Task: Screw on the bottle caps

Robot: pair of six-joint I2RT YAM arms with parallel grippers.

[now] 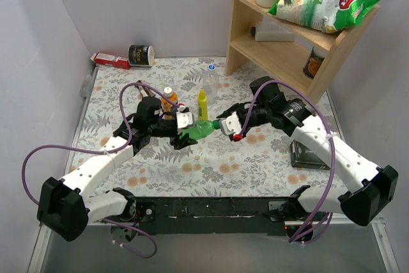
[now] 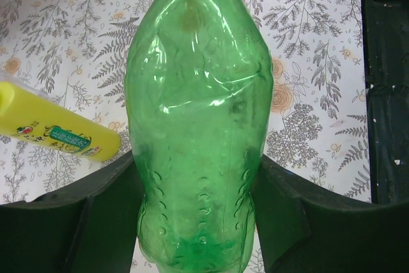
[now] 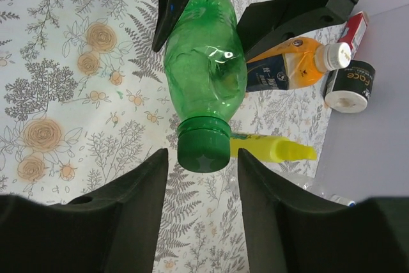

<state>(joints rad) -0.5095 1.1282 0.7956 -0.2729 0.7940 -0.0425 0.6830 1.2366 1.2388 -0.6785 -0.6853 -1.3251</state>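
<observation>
My left gripper [image 1: 182, 131] is shut on the lower body of the green bottle [image 1: 199, 128] and holds it on its side above the table, neck to the right. The left wrist view shows the green bottle [image 2: 198, 126] pinched between both fingers. A green cap [image 3: 204, 150] sits on its neck. My right gripper [image 3: 201, 164] is open, its fingers on either side of the cap with a gap on each side. The orange bottle [image 1: 169, 100] stands behind with a white cap [image 1: 168, 90]. The clear bottle [image 1: 211, 80] has a blue cap [image 1: 211, 67].
A slim yellow bottle [image 1: 202, 104] stands just behind the green bottle. A dark jar [image 1: 142, 55] and a red box [image 1: 110, 61] lie at the back left. A wooden shelf [image 1: 287, 30] holds a chip bag [image 1: 323, 4]. A dark block [image 1: 310, 156] sits right.
</observation>
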